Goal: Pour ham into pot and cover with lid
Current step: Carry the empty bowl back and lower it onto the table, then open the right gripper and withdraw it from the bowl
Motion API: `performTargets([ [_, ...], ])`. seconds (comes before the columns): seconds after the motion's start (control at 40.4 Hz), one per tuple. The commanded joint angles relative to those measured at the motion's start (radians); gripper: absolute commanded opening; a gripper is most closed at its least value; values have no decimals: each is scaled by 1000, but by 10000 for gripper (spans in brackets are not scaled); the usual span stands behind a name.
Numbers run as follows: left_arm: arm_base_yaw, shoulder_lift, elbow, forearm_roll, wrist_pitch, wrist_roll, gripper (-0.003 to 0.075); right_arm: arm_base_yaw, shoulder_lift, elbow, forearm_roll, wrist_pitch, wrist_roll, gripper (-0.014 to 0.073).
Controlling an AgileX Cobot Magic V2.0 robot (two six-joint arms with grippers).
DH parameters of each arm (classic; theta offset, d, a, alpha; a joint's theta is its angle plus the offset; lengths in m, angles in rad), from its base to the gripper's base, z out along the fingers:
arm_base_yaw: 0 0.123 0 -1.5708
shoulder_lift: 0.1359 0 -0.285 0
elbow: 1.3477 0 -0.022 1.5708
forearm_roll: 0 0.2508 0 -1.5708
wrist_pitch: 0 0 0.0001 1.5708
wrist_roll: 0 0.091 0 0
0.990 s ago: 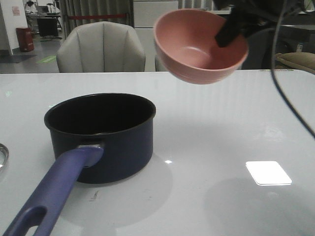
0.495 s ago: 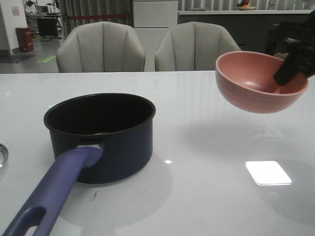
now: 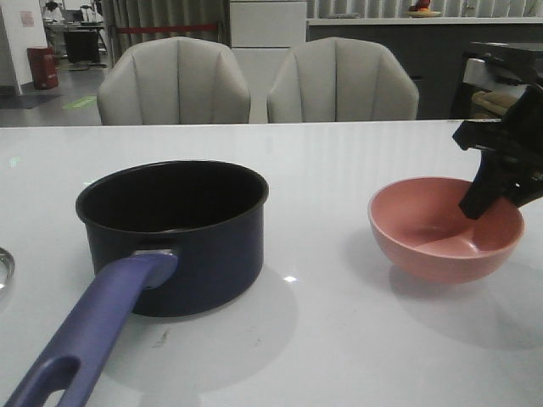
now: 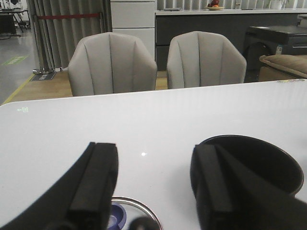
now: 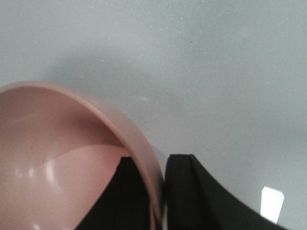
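The dark navy pot point(image 3: 174, 233) stands left of centre, its purple-blue handle point(image 3: 93, 326) pointing toward the camera. Its inside looks black and no ham shows in it. The pink bowl point(image 3: 441, 233) looks empty and sits low on the table at the right. My right gripper point(image 3: 475, 208) is shut on the bowl's right rim, one finger inside and one outside; the right wrist view shows the gripper point(image 5: 158, 191) pinching the bowl point(image 5: 57, 167). My left gripper point(image 4: 154, 153) is open and empty above the glass lid point(image 4: 136, 211), with the pot point(image 4: 259, 160) beside it. The lid's steel rim point(image 3: 5, 267) shows at the far left.
The white table point(image 3: 339, 339) carries the pot, bowl and lid. Two grey chairs point(image 3: 174, 80) stand behind its far edge. A dark counter point(image 3: 501, 59) is at the back right.
The right gripper has carried the pink bowl from high near the pot rightward and down to the table at the right. The pot has not moved.
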State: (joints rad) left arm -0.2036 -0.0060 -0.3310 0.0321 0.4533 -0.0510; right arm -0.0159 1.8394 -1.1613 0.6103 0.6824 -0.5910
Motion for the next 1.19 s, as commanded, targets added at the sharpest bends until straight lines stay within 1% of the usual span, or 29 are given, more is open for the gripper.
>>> performTargets([
  [0.0, -8, -13, -24, -1, -79, -2, 382, -7, -36, -31, 21, -19, -4, 283],
  [0.148, -8, -13, -24, -1, -79, -2, 382, -7, -37, -35, 20, -25, -4, 377],
  [0.223, -8, -13, -24, -1, -79, -2, 382, -8, -42, -57, 3, -15, -4, 405],
  [0.322, -8, -13, -24, -1, -79, -2, 382, -8, -74, -83, -6, 26, -4, 403],
  [0.47, -8, -13, -24, -1, -79, -2, 382, -8, -181, -81, -40, 66, -12, 403],
  [0.569, -8, -13, -24, -1, -79, -2, 382, -4, -261, -50, -51, 49, -13, 403],
  [0.693, -8, -13, -24, -1, -79, -2, 382, 3, -372, 32, -51, -25, -13, 403],
  [0.841, -8, -13, -24, -1, -82, -2, 382, 42, -530, 171, -43, -183, -13, 403],
  [1.039, -8, -13, -24, -1, -84, -2, 382, 159, -749, 353, -27, -377, -13, 403],
  [1.163, -8, -13, -24, -1, -82, -2, 382, 229, -901, 461, -27, -461, -13, 403],
])
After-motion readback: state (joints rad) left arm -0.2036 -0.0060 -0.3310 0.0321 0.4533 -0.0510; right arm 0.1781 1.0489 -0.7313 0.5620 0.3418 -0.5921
